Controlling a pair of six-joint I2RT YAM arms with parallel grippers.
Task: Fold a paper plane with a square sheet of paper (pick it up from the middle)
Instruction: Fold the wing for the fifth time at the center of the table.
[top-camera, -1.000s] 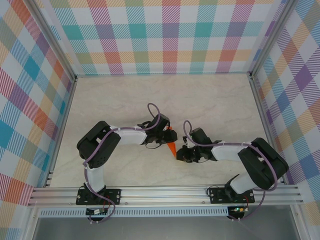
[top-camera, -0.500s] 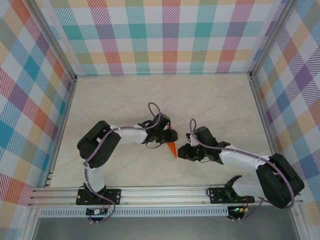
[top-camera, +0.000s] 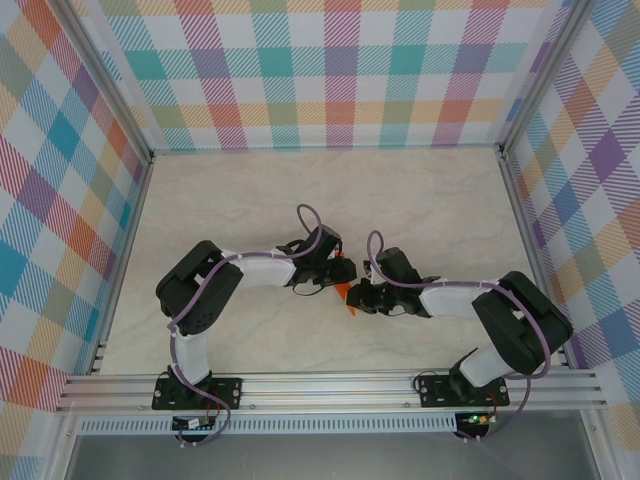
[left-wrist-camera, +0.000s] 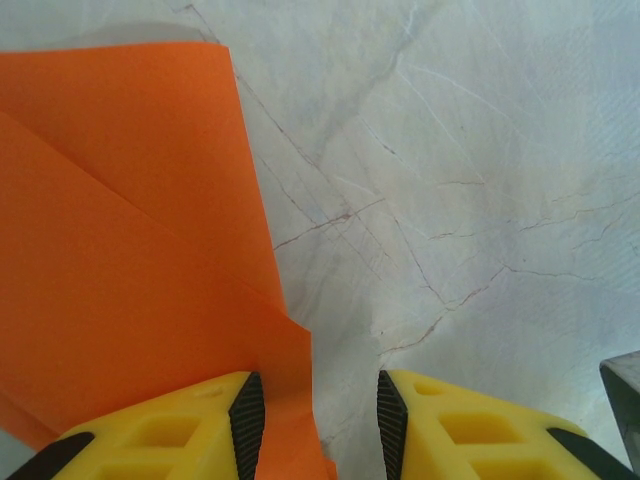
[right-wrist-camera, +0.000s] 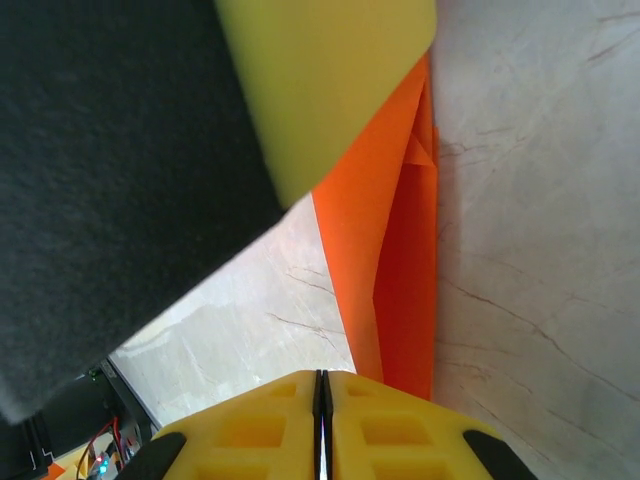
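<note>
The orange sheet of paper (top-camera: 344, 291), folded into a narrow pointed strip, lies on the marble table between the two arms. My left gripper (top-camera: 336, 270) is over its far end. In the left wrist view the paper (left-wrist-camera: 130, 250) runs under the left finger (left-wrist-camera: 160, 435), and my left gripper (left-wrist-camera: 313, 420) stands open with the paper's edge and bare table in the gap. My right gripper (top-camera: 357, 298) is at the paper's near tip. In the right wrist view that gripper (right-wrist-camera: 322, 385) is shut, and the layered paper (right-wrist-camera: 385, 250) passes under its right finger.
The left gripper's yellow finger (right-wrist-camera: 320, 80) and black body (right-wrist-camera: 100, 180) hang close in front of the right wrist camera. Plaid walls (top-camera: 330, 70) enclose the marble table (top-camera: 300, 200). An aluminium rail (top-camera: 330, 385) runs along the near edge.
My right gripper has moved left up to the paper's tip, and the right arm's elbow swung out and came back. The left arm and the paper have stayed put.
</note>
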